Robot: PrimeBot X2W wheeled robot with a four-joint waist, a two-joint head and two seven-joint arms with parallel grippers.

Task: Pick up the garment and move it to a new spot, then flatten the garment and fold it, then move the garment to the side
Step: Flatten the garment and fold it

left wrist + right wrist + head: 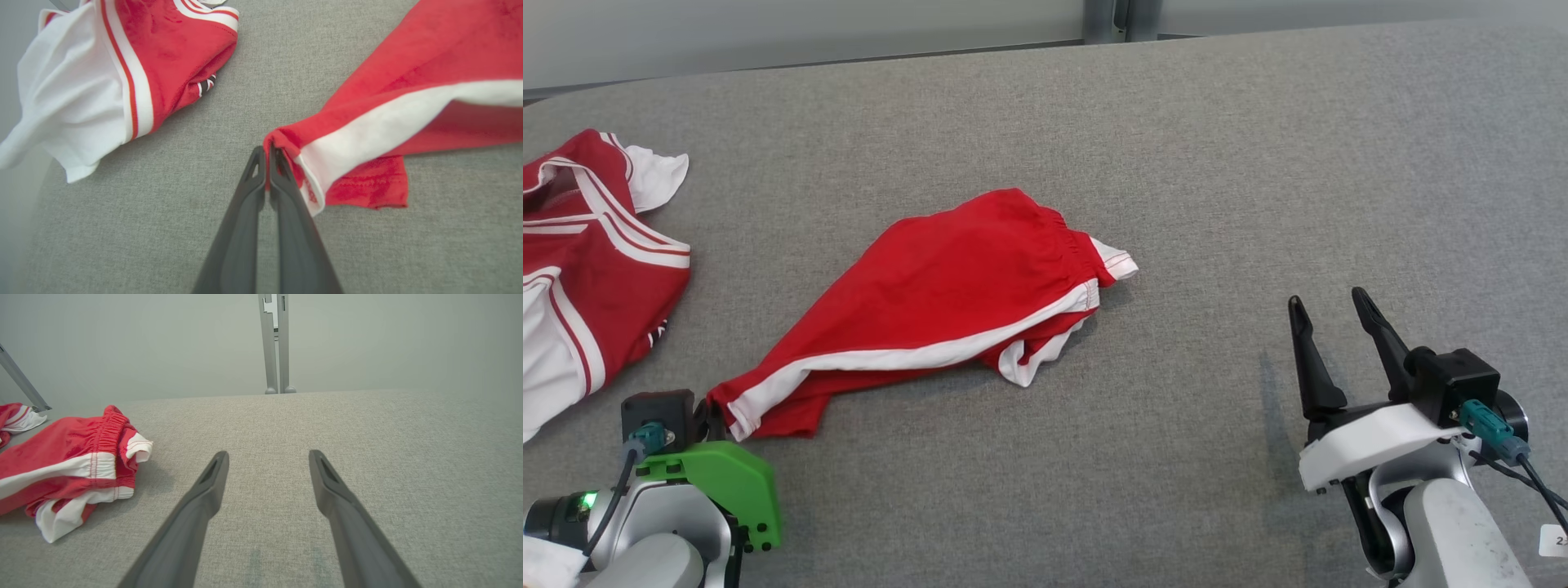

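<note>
- Tabletop in grey woven cloth fills the head view from edge to edge.
- Red shorts with a white side stripe lie bunched at the centre. The elastic waistband is at the upper right of the heap, and one leg trails to the lower left.
- Red-and-white jersey sits crumpled at the left edge, near the shorts but apart from them.
- Right gripper hovers at the lower right with its fingers spread wide, holding nothing and well apart from the shorts.
- Left gripper at the lower left is pinched together on the hem corner of the trailing leg.
- Step in hand, as I judge it: the pick-up and move, since the shorts are gripped but not yet flattened.
- The next move likely calls for opening the left claw to let go of that corner.
- Writing: small dark marks by the jersey hem may be lettering, but they are too small to read.
</note>
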